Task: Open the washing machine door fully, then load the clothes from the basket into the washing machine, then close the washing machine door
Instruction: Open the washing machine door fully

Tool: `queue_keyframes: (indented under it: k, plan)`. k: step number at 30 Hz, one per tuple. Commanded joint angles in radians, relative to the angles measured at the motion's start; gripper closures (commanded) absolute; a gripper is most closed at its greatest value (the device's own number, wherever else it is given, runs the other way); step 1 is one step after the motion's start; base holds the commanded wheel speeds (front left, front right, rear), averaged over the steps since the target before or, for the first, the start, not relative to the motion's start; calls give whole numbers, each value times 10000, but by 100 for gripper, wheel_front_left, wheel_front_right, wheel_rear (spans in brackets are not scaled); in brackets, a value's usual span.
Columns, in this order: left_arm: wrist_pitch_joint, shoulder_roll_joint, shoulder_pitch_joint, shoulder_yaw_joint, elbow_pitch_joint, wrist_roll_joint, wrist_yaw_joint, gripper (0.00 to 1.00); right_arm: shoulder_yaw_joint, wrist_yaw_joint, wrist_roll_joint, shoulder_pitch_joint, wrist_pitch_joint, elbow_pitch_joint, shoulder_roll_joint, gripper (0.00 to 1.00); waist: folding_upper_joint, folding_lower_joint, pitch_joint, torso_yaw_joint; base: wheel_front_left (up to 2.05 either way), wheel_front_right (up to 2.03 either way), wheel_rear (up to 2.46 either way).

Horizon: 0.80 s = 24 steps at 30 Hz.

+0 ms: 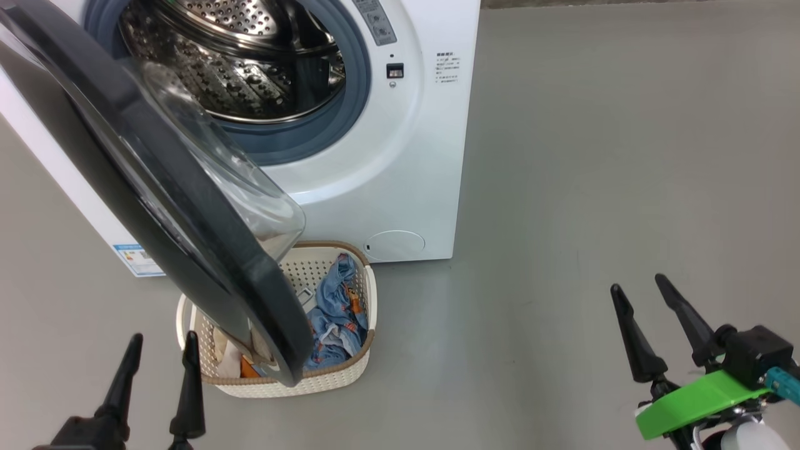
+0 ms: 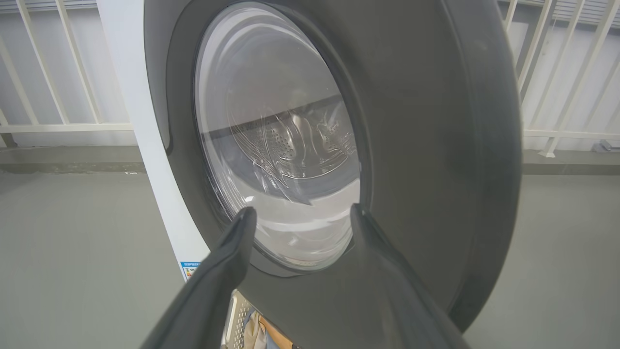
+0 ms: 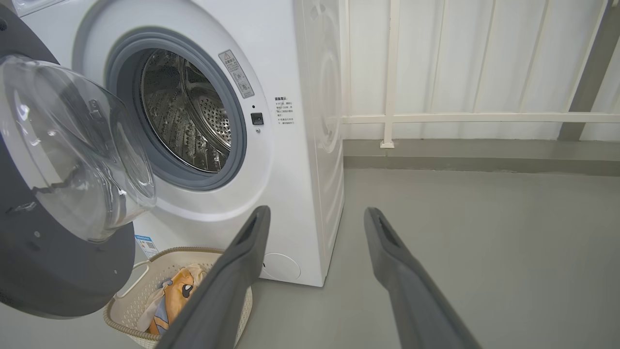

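Left gripper (image 1: 164, 337) sits at the lower left of the head view with its 2 fingers spread a moderate gap, holding nothing and touching nothing. Its wrist camera looks straight at the outer face of the washing machine door (image 1: 187, 231), the glass framed between the 2 fingers. So the left arm is on the door's outside, close but apart.

The door is swung out from its hinge on the left. It runs edge-on from the upper left of the head view down to a free edge just right of the left gripper. It looks roughly square to the washer front, probably not fully open. It overhangs the basket (image 1: 370, 294), covering the basket's left half from above.

The basket is on the floor, right against the front of the washing machine (image 1: 387, 156). The clothes (image 1: 337, 306) are still inside it: the light blue piece is exposed on the right, and the orange and cream piece is mostly under the door edge. The drum (image 1: 250, 69) looks empty.

Right gripper (image 1: 637, 282) is at the lower right, its 2 fingers apart and empty, well away from door and basket. It is on the door's inner, glass-bowl side.

Key relation: the left arm is much nearer, but the door has to go further toward the robot's left, toward that gripper. A push wider would have to come from the inner face or a hook on the free edge. The blue garment is reachable from the right without touching the door.
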Motion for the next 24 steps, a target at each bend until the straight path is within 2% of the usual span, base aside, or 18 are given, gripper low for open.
queue_keyframes:
  k: [1,9,24]
  plan:
    - [-65,166,-61,329,-326,-76,89,0,114,27,-273,98,-108,-348,-14,0,0,0,-16,-5,0,0,0]
    - [-65,165,48,260,-281,-39,136,0,-242,27,-1020,208,-126,-360,267,0,0,0,-1,113,0,0,0]
    - [-65,164,-25,290,-152,-68,154,0,-486,27,-1374,254,-130,-90,581,0,0,0,-102,129,0,0,0]
